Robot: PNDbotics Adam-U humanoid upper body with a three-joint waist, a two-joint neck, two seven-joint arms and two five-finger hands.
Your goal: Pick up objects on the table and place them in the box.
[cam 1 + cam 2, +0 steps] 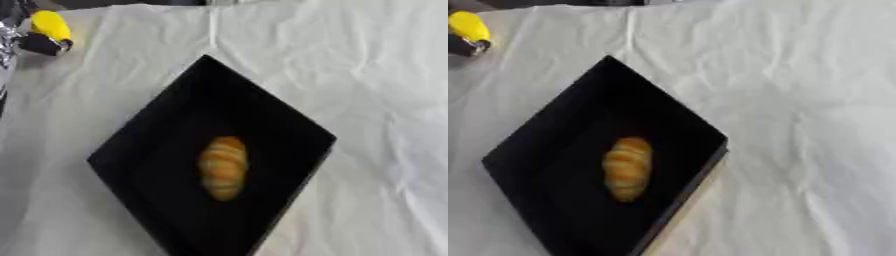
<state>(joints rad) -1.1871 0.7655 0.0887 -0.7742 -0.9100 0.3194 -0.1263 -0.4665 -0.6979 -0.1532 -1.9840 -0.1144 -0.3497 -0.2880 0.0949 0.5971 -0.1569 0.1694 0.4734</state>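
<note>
The yellow object point(50, 25) at the bench point(367, 90) corner, seemingly pinched by the left robot hand point(39, 44), may drop short of the black box point(131, 150) holding the bread roll point(224, 167).

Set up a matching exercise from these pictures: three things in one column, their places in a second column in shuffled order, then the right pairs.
Things:
1. bread roll
2. black box
3. yellow object

Places:
A. at the far left corner of the view, on the white cloth, outside the box
B. lying inside the box, near its middle
C. in the middle of the cloth, one corner pointing away from the robot

Pairs: 1-B, 2-C, 3-A

At the left edge of the left eye view something black and silver shows beside the yellow object; whether it is a robot hand cannot be told.
</note>
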